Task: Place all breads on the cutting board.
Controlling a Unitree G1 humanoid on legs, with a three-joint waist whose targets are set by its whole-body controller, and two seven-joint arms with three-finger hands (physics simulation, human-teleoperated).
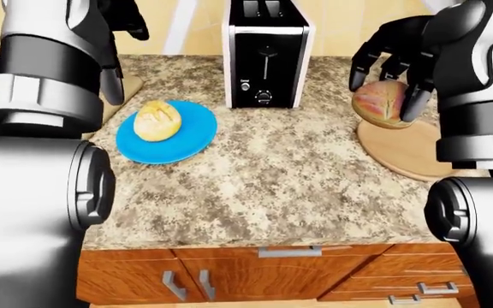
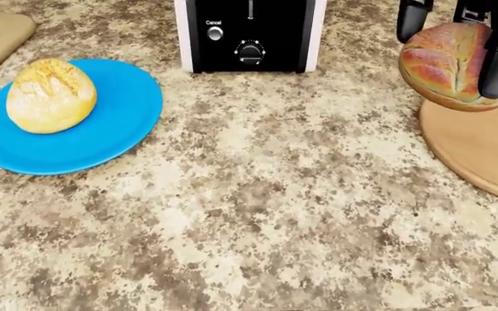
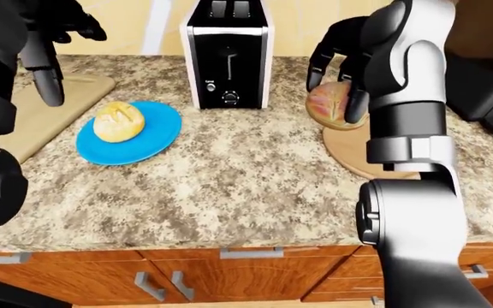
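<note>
Crusty reddish-brown bread loaf (image 2: pixel 446 65), likely light and crushable, sits clamped across its sides in the right hand (image 1: pixel 396 74) above the round wooden cutting board (image 2: pixel 483 146).

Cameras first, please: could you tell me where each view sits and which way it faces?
Head view: on the head, looking steeply down at the counter; only right hand fingers round the loaf.
Left-eye view: on the head, looking out over both arms, left hand raised.
Right-eye view: its pair, nearly the same.
All share toaster, plate, bun, board.
</note>
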